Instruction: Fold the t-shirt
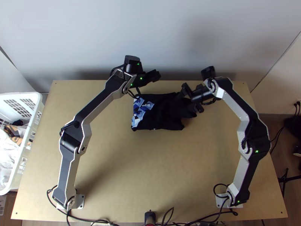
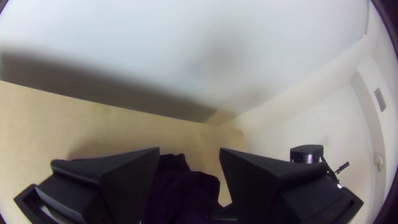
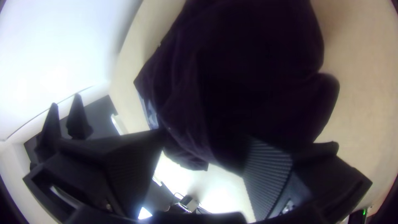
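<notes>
Left gripper (image 1: pixel 149 83): hung wide open near the T-shirt (image 1: pixel 160 113).
Right gripper (image 1: pixel 191 99): moved wide open over the rumpled end, with contact impossible to tell.
T-shirt: lay dark and partly bunched toward the table's (image 1: pixel 150 169) far edge, printed in blue and white.
Basket (image 1: pixel 37 107): stood at left, holding cloth.

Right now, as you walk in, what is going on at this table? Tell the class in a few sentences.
Two robot arms are at work on folding a dark t-shirt on the table. The left gripper is open near the shirt's far edge, and the right gripper is open at its right end. Neither is gripping the cloth. The shirt lies in a compact shape, its blue and white print at the left, but the right end is rumpled and uneven.
</notes>
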Tool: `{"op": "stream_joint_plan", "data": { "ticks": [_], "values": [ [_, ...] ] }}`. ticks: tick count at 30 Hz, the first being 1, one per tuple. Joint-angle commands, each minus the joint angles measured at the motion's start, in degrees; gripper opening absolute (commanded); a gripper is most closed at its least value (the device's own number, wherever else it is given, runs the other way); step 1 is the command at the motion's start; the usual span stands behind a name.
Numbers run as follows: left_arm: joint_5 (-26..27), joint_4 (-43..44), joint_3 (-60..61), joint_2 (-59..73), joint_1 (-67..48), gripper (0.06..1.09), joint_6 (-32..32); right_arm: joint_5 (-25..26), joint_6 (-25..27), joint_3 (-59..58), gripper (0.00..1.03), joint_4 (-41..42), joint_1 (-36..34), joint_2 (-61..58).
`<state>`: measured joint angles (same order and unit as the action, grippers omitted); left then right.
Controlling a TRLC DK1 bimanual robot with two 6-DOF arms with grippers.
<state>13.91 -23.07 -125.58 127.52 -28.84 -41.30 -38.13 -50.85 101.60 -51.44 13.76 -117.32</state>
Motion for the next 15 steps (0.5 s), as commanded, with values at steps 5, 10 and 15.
{"op": "stream_joint_plan", "data": {
  "ticks": [5, 10, 15],
  "values": [
    [0.15, -0.05, 0.07, 0.44, 0.63, 0.78, -0.1, 0.25, -2.94, -3.43, 0.24, -9.2, 4.08, 0.42],
    [0.15, 0.04, -0.02, 0.62, 1.07, 0.78, -0.1, 0.34, 0.93, -8.53, 0.23, -16.59, 4.35, 0.33],
    [0.15, -0.13, -0.02, 0.71, 1.42, 0.78, -0.1, 1.74, 5.94, -15.03, 0.23, -23.27, 4.26, 3.15]
  ]
}}
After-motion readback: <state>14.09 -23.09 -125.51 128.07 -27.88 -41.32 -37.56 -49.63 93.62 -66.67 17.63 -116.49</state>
